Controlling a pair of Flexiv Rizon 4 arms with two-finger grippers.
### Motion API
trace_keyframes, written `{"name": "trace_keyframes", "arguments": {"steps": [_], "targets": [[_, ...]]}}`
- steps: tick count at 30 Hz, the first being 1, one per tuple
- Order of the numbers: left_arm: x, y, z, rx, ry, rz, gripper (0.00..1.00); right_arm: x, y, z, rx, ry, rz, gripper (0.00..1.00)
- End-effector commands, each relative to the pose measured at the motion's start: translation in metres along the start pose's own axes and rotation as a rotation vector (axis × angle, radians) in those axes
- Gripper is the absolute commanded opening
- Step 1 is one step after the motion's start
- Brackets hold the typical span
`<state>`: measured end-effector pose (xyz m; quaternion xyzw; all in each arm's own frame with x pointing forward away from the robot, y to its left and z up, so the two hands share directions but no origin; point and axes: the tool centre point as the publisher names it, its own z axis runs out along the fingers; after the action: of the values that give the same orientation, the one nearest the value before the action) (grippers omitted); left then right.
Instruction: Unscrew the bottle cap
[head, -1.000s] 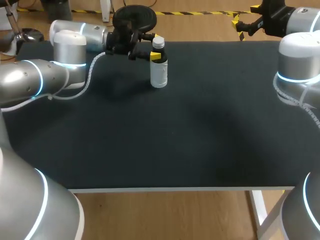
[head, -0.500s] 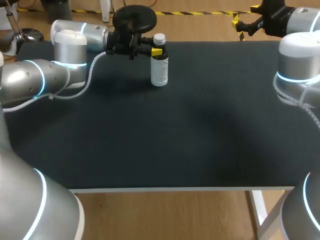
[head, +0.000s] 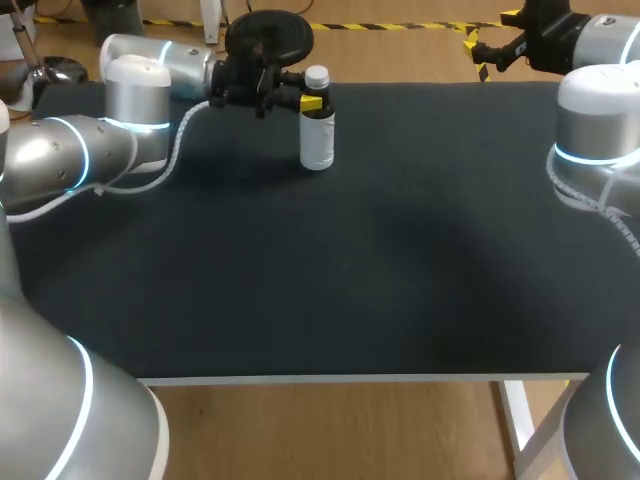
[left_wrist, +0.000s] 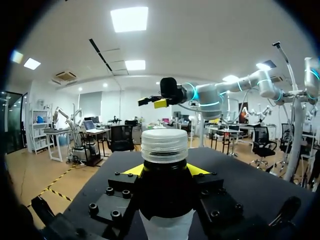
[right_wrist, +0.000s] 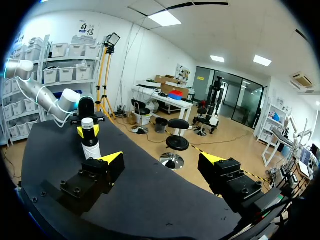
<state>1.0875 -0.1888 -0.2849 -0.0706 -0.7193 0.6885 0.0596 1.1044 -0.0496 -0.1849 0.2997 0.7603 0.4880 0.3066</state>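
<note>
Left arm: comes in from the left along the far edge of the table, wrist level, fingers pointing sideways toward the right.
Left gripper: clamped on the bottle, 1 yellow tip on each side of its dark neck, just under the cap.
Bottle: upright between the left fingers, long axis vertical, pale label below the grip. I cannot tell whether its base rests on the table or hangs just above it.
Cap: white and ribbed, screwed on, standing free just above the left fingertips with nothing touching it.
Key relation: the cap's turning axis runs straight up, at a right angle to the left fingers. The left gripper is the nearer 1 by far but is taken up with holding, so by my judgement the twist falls to the other arm.
Table: dark, flat and matte, stretching between the 2 grippers.
Right gripper: fingers wide apart, holding nothing, past the far right corner of the table. The bottle lies ahead of it and off toward its left finger, well apart.
Right arm: parked at the right edge of the table.
Room: only open air shows above the cap, so a reach from above or from the right side looks possible without meeting the left fingers.
</note>
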Motion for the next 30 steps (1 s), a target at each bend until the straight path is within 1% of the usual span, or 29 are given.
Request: {"name": "trace_keyframes", "arguments": {"steps": [1,2,3,4,5,6,7,21,22,23,24,25,26,28,29,30], "targets": [[-0.0048,0.0040,-0.0009,0.004,0.016,-0.002,0.00,-0.0002,0.0006,-0.0003,0.002,0.000,0.000,1.00],[-0.0047,0.0042,-0.0009,0.004,0.017,-0.003,0.00,-0.0002,0.0006,-0.0003,0.002,0.000,0.000,1.00],[-0.0047,0.0043,-0.0009,0.003,0.018,-0.003,0.27,-0.0002,0.0006,-0.0003,0.002,0.000,0.000,1.00],[-0.0047,0.0043,-0.0009,0.003,0.020,-0.003,0.59,-0.0002,0.0006,-0.0003,0.002,0.000,0.000,1.00],[-0.0047,0.0043,-0.0009,0.004,0.021,-0.004,0.86,-0.0002,0.0006,-0.0003,0.002,0.000,0.000,1.00],[-0.0047,0.0042,-0.0010,0.004,0.021,-0.004,0.96,-0.0002,0.0006,-0.0003,0.002,0.000,0.000,1.00],[-0.0049,0.0039,-0.0011,0.005,0.022,-0.004,1.00,-0.0002,0.0006,-0.0003,0.002,0.000,0.000,1.00],[-0.0069,0.0019,0.0046,0.018,0.040,-0.002,1.00,-0.0002,0.0006,-0.0003,0.002,0.000,0.000,1.00],[-0.0070,0.0019,0.0047,0.019,0.040,-0.002,0.93,-0.0002,0.0006,-0.0003,0.002,0.000,0.000,1.00],[-0.0072,0.0019,0.0050,0.019,0.041,-0.003,0.75,-0.0002,0.0006,-0.0003,0.002,0.000,0.000,1.00],[-0.0072,0.0019,0.0050,0.019,0.041,-0.003,0.61,-0.0002,0.0006,-0.0003,0.002,0.000,0.000,1.00],[-0.0073,0.0019,0.0050,0.020,0.040,-0.004,0.43,-0.0002,0.0006,-0.0003,0.002,0.000,0.000,1.00],[-0.0073,0.0020,0.0051,0.020,0.040,-0.005,0.38,-0.0002,0.0006,-0.0003,0.002,0.000,0.000,1.00],[-0.0073,0.0020,0.0051,0.019,0.041,-0.004,0.15,-0.0002,0.0006,-0.0003,0.002,0.000,0.000,1.00],[-0.0072,0.0018,0.0048,0.020,0.041,-0.003,0.10,-0.0002,0.0006,-0.0003,0.002,0.000,0.000,1.00],[-0.0070,0.0016,0.0044,0.021,0.042,-0.002,0.00,-0.0002,0.0006,-0.0003,0.002,0.000,0.000,1.00]]}}
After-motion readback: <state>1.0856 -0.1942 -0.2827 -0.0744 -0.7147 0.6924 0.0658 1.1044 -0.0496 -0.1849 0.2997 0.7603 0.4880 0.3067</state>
